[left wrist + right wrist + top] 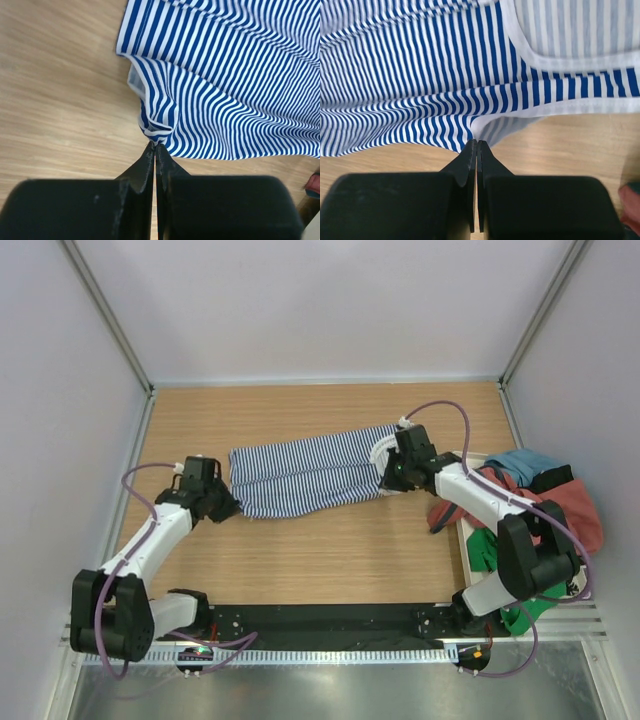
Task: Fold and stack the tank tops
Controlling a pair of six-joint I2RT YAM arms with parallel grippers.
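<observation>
Top external view: a light wooden counter (320, 560) sits between plain white walls (320, 300) with metal corner posts. The striped tank top (310, 475) lies across the counter's middle with its near edge lifted by both hands. The left hand (228, 508) is at its near-left corner and the right hand (385, 480) at its right end. The rust-red tank top (570, 508) lies in a heap of clothes (520, 465) at the right edge.

Left wrist view: the left hand's fingers are pressed together, pinching a puckered corner of the striped cloth above bare wood grain.

Right wrist view: the right hand's fingers are closed, nipping the near edge just beside the white trim (555, 60).
</observation>
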